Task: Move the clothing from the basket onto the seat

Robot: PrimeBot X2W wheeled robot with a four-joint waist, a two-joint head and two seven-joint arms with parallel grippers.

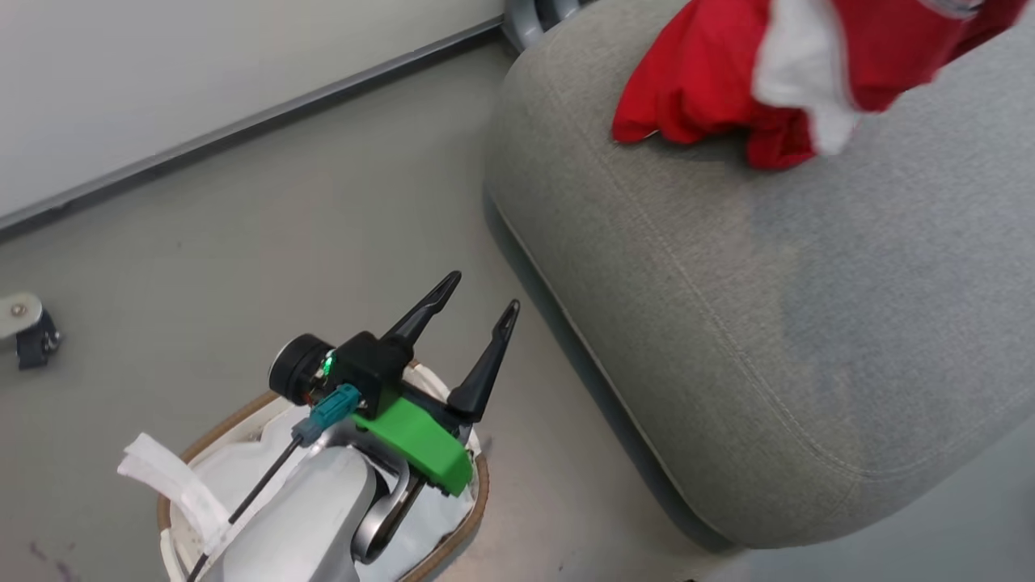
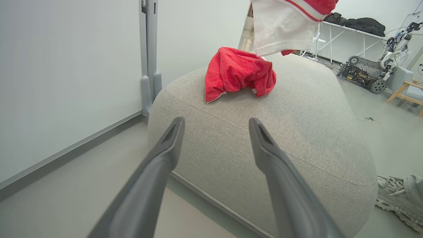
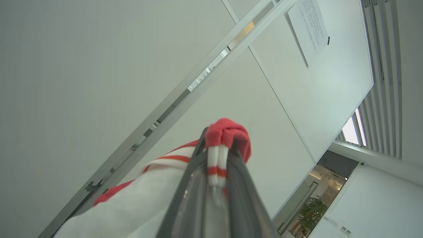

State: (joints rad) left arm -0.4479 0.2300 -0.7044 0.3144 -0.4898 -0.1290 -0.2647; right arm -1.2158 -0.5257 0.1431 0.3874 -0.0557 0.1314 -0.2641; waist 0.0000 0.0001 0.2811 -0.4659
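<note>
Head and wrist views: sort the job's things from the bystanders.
Job: red garment on the seat; red-and-white garment pinched in the right end effector; basket; open left end effector.
Lying about: shoe; wheeled machine; dark clothes on a white table; caster.

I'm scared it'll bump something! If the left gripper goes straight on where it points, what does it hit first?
The left gripper would most likely meet the grey seat first, on its rounded near side, short of the red clothing lying on top. Depth is hard to judge.
</note>
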